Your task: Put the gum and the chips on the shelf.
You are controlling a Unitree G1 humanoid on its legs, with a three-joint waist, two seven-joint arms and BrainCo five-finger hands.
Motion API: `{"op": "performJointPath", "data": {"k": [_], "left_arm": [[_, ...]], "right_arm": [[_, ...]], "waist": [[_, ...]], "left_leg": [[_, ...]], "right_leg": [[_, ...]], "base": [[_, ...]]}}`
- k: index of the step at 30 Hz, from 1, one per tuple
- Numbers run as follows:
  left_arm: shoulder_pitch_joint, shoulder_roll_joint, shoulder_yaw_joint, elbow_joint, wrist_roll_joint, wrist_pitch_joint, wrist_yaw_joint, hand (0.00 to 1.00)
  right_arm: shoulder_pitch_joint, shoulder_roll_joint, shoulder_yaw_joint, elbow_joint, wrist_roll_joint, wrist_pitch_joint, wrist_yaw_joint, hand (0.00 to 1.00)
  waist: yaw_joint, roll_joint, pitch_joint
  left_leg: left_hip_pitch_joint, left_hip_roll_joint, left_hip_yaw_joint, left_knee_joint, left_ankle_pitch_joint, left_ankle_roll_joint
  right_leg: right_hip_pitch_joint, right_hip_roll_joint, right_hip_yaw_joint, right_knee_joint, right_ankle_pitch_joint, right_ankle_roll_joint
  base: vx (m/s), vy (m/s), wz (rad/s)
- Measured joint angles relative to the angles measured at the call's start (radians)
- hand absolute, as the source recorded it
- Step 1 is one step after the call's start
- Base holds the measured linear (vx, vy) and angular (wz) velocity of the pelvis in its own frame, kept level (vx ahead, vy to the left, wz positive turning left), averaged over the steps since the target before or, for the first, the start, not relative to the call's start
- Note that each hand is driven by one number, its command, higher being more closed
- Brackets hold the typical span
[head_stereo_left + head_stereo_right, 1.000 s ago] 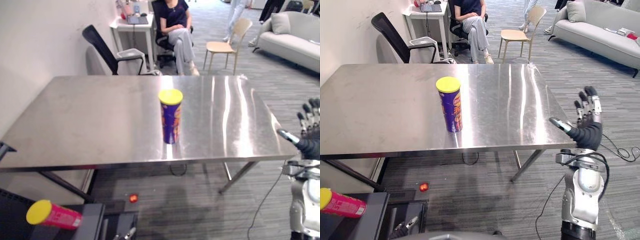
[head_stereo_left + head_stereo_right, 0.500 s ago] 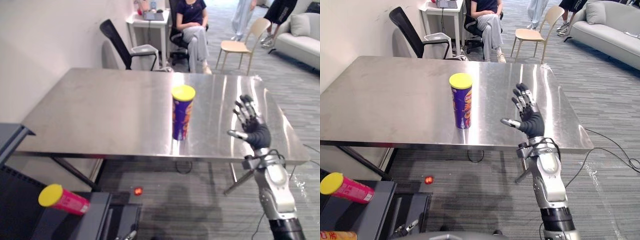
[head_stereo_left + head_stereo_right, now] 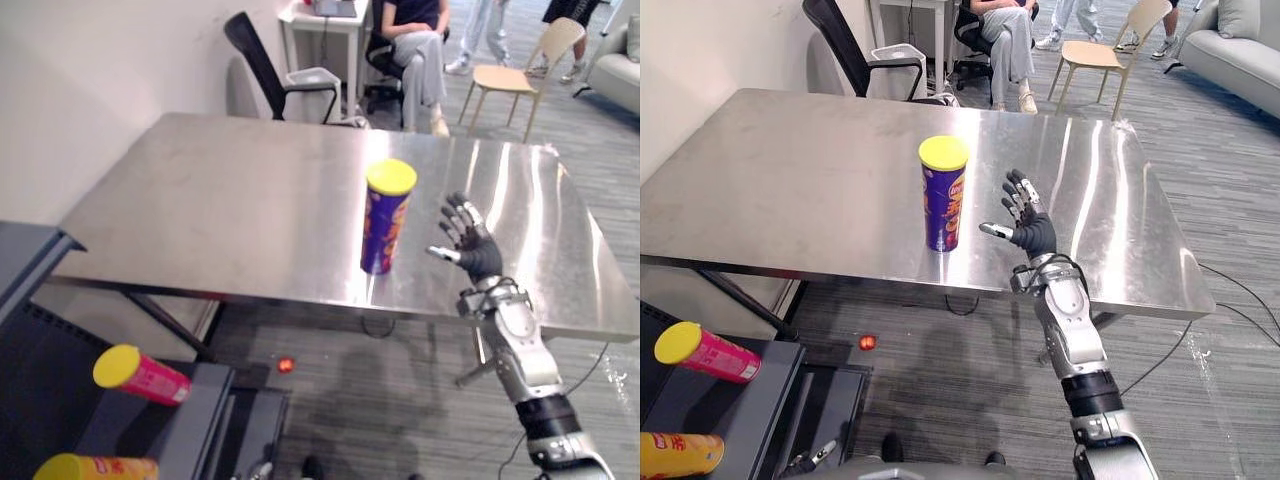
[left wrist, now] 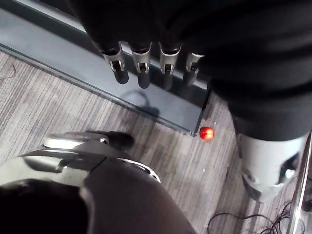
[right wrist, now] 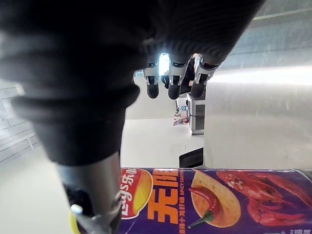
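A purple chips can (image 3: 388,215) with a yellow lid stands upright near the front of the steel table (image 3: 200,200). My right hand (image 3: 1028,228) is open just to the right of the can, fingers spread and the thumb pointing at it, a small gap between them. In the right wrist view the can's purple side (image 5: 219,200) lies close past the straight fingers (image 5: 170,85). A pink tube (image 3: 140,373) with a yellow lid lies on the dark shelf (image 3: 205,400) at the lower left. My left hand (image 4: 141,73) hangs open over the floor by the shelf's base.
An orange can (image 3: 678,452) lies on the same level of the shelf as the pink tube. A small red ball (image 3: 286,365) sits on the floor under the table's front edge. Behind the table are a black chair (image 3: 270,60), a seated person (image 3: 415,40) and a wooden chair (image 3: 515,85).
The camera has shifted down and to the left. My right hand has travelled from beyond the table's right edge to just beside the purple can, staying open.
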Motion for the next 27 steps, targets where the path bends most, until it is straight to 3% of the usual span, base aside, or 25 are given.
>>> {"op": "performJointPath", "data": {"k": [27], "left_arm": [[0.002,0.001,-0.018,-0.031,-0.014,0.001,0.0,0.0]], "right_arm": [[-0.228,0.005,0.09,0.102,0.016,0.034,-0.017,0.0]], "waist": [[0.027,-0.004,0.035]], "left_leg": [[-0.015,0.0,-0.023,-0.002,0.008,-0.001]], "right_leg": [[0.002,0.0,-0.027,-0.006,0.0,0.0]], "base": [[0.0,-0.005,0.02]]}}
